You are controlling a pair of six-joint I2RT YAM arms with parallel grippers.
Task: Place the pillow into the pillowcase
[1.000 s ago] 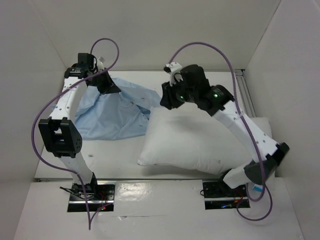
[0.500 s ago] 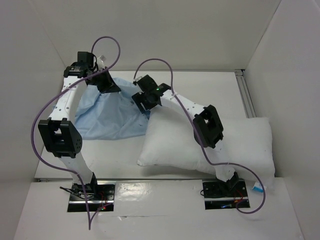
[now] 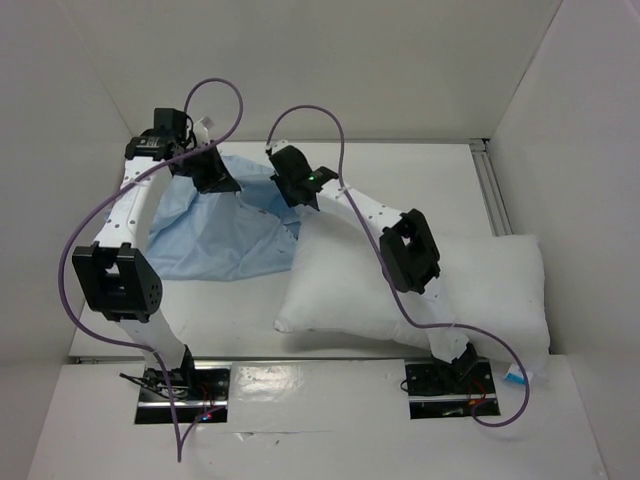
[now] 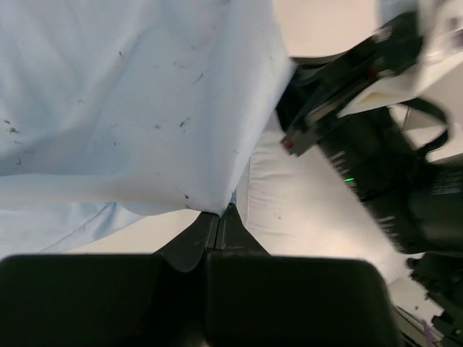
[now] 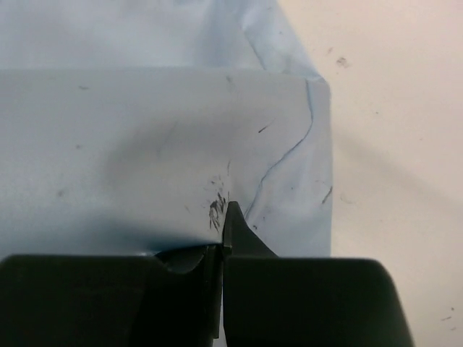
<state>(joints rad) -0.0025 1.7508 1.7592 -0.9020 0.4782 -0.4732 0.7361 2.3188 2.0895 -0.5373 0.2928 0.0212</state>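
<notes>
Pillow (image 3: 400,290) and pillowcase (image 3: 215,235) lie on white table (image 3: 450,180).

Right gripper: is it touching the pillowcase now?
Touching. The right wrist view shows the right gripper with its jaws closed on a fold of the pillowcase.

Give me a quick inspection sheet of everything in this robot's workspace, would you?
Surface: white table, a few faint dark specks.
Job's things: white pillow lies at the near right, not yet inside the light blue pillowcase beside it on the left.
Clutter: nothing seen.
Grippers: left gripper and right gripper are each shut on the pillowcase's fabric.
Cables: purple cables arch above the pillowcase and pillow.
Surroundings: white walls; metal rail along the table's right side.
</notes>
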